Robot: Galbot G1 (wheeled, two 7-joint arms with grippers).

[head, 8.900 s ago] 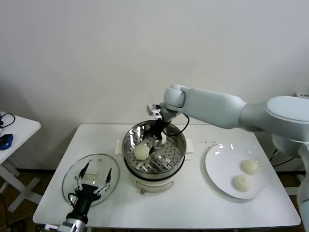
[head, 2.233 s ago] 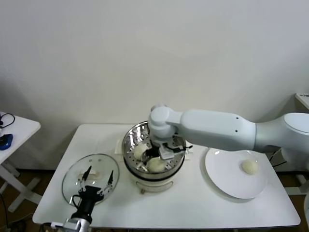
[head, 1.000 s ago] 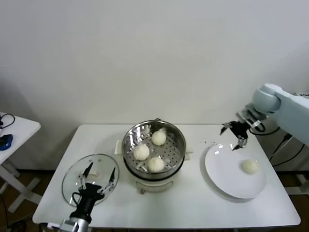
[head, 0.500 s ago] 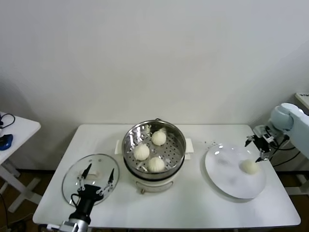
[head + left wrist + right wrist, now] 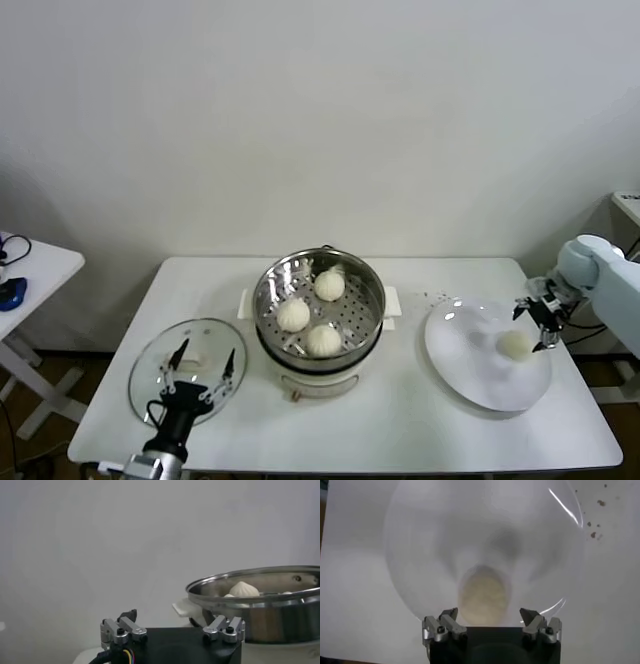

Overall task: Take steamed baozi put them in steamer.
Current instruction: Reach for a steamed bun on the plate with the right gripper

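Three steamed baozi (image 5: 329,285) lie in the steel steamer (image 5: 372,290) at the table's middle; the left wrist view shows its rim (image 5: 260,587) and one bun top (image 5: 243,588). A fourth baozi (image 5: 515,345) rests on the white plate (image 5: 470,375) to the right. My right gripper (image 5: 535,320) hangs open just over that baozi's far right side. In the right wrist view the bun (image 5: 483,596) sits between the spread fingers of the right gripper (image 5: 489,616), untouched. My left gripper (image 5: 200,360) stays open above the glass lid (image 5: 150,370), near the front left.
The steamer sits on a white cooker base (image 5: 318,380) with side handles. The white table (image 5: 400,425) ends close behind the plate on the right. A small side table (image 5: 40,265) with a blue object (image 5: 10,292) stands far left.
My right gripper has swung right from over the steamer and dropped to the baozi on the plate. The left arm and the buns in the steamer have not moved.
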